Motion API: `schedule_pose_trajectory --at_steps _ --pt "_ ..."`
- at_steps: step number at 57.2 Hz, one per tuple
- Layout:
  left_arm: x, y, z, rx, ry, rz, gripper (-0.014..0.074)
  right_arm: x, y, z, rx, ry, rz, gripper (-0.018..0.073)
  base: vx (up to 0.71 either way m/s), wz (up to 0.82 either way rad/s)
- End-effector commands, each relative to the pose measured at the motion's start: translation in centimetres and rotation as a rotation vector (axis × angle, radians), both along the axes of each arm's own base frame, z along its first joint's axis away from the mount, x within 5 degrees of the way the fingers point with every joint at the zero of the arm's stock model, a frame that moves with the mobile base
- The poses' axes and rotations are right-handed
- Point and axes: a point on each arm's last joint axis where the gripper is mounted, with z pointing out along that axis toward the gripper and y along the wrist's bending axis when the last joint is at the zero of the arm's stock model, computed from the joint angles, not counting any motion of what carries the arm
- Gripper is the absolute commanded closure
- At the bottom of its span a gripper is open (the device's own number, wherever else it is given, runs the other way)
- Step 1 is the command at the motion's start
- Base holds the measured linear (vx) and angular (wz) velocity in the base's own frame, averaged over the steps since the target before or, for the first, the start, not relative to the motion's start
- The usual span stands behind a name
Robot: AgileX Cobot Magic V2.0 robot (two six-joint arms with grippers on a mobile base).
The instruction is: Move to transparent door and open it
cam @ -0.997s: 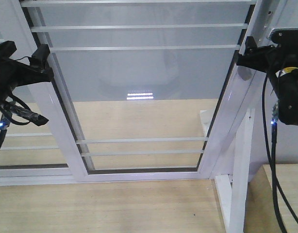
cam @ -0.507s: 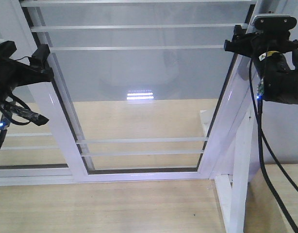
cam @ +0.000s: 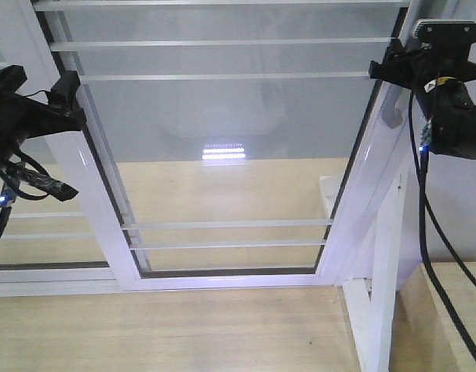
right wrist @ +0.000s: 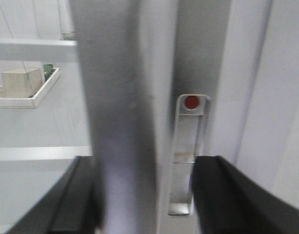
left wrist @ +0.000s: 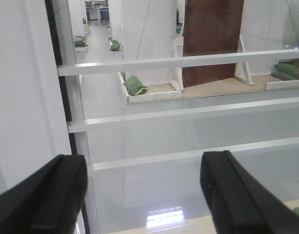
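Note:
The transparent door fills the front view, clear glass with thin white bars in a glossy white frame. Its curved grey pull handle sits on the right stile. My right gripper is at that stile, just above the handle. In the right wrist view my right gripper is open and straddles a blurred grey upright bar, with a metal latch plate beside it. My left gripper is open at the door's left stile. In the left wrist view my left gripper faces the glass and holds nothing.
A white slanted support brace stands at the lower right, next to a wooden box. Wooden flooring lies in front. Another white-framed glass panel adjoins on the left. Through the glass I see green bags and a brown board.
The right arm has shifted at the right stile, and its gripper now sits against the stile just above the handle. The left arm has not moved.

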Motion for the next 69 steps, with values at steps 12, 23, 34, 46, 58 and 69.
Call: schedule_pose_trajectory --at_steps 12,23,34,46,58,69 --pt "0.0 -0.1 2.5 -0.028 -0.136 -0.001 0.0009 0.0 0.7 3.6 -0.024 -0.139 0.117 0.0574 0.0 0.0" --pt "0.0 -0.1 2.5 -0.028 -0.136 -0.001 0.0009 -0.1 2.3 3.5 0.013 -0.131 0.24 0.0569 0.0 0.0" --pt "0.1 -0.1 2.5 -0.027 -0.135 -0.001 0.0009 -0.4 5.4 3.5 -0.018 -0.129 0.334 0.0568 0.0 0.0" --pt "0.2 -0.2 2.2 -0.025 -0.123 -0.001 0.0009 -1.1 9.2 3.5 -0.012 -0.13 0.422 0.0566 0.0 -0.01" --pt "0.2 -0.2 2.2 -0.025 -0.121 -0.001 0.0009 -2.0 12.4 3.5 -0.009 -0.137 0.499 0.0565 0.0 0.0" --pt "0.2 -0.2 2.2 -0.025 -0.121 -0.001 0.0009 -2.9 15.1 3.5 -0.025 -0.14 0.58 0.0565 0.0 0.0"
